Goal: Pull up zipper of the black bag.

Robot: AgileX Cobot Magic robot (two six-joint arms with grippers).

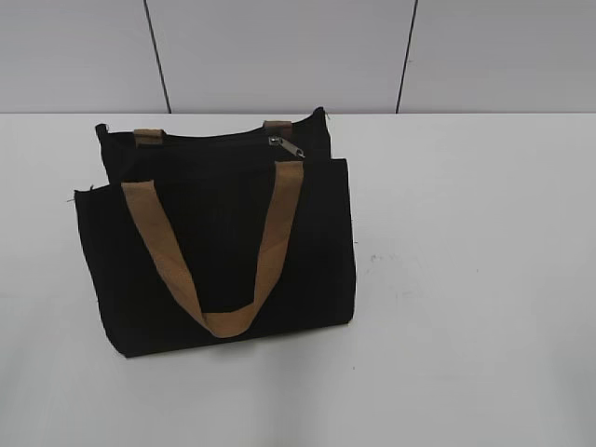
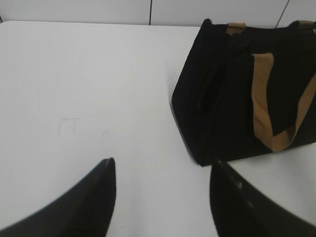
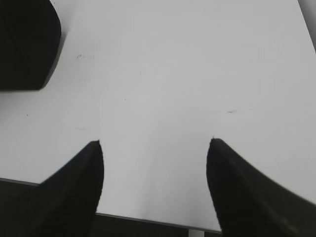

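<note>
The black bag [image 1: 219, 251] stands on the white table, left of centre in the exterior view, with a tan loop handle hanging down its front. The zipper [image 1: 205, 142] runs along its top edge, and its small silver-grey pull tab [image 1: 287, 146] sits near the right end. Neither gripper shows in the exterior view. In the left wrist view my left gripper [image 2: 162, 165] is open and empty above bare table, with the bag [image 2: 222, 108] ahead to its right. In the right wrist view my right gripper [image 3: 155, 144] is open and empty, with a corner of the bag [image 3: 24, 44] at the upper left.
The white table [image 1: 466, 279] stretches to the right of the bag. A pale panelled wall [image 1: 279, 56] rises behind it. The table's near edge [image 3: 148, 218] shows under my right gripper.
</note>
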